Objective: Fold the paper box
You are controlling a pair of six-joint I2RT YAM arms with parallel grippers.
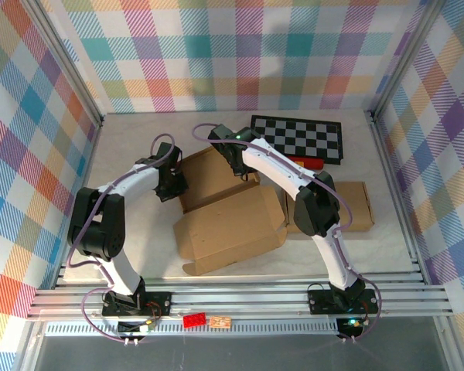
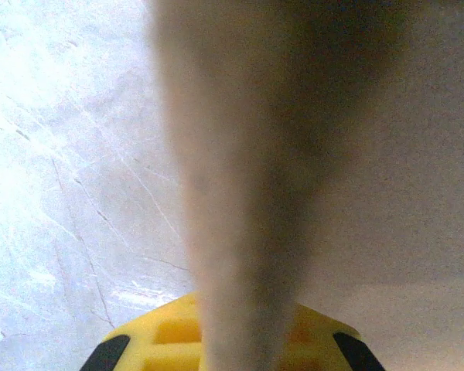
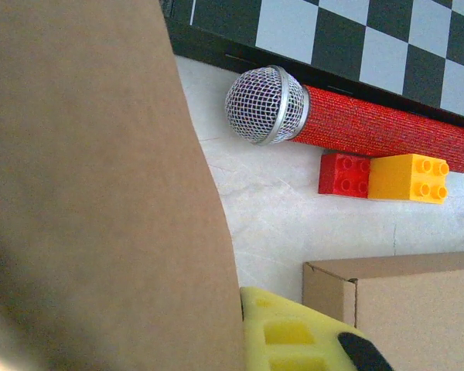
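The brown paper box [image 1: 228, 228] lies half-formed in the middle of the table, with a back panel [image 1: 213, 178] stretching away from me. My left gripper [image 1: 175, 185] is at that panel's left edge. In the left wrist view a blurred cardboard edge [image 2: 247, 193] runs straight between the yellow fingers [image 2: 162, 336], so the gripper is shut on it. My right gripper [image 1: 238, 161] is at the panel's far right corner. In the right wrist view, cardboard [image 3: 93, 193] lies tight against the yellow finger [image 3: 294, 332], clamped.
A chessboard [image 1: 298, 137] lies at the back right, with a red microphone [image 3: 356, 124] and red and yellow bricks [image 3: 383, 176] just in front of it. A second, closed cardboard box [image 1: 348, 205] sits right of the paper box. Metal frame rails edge the table.
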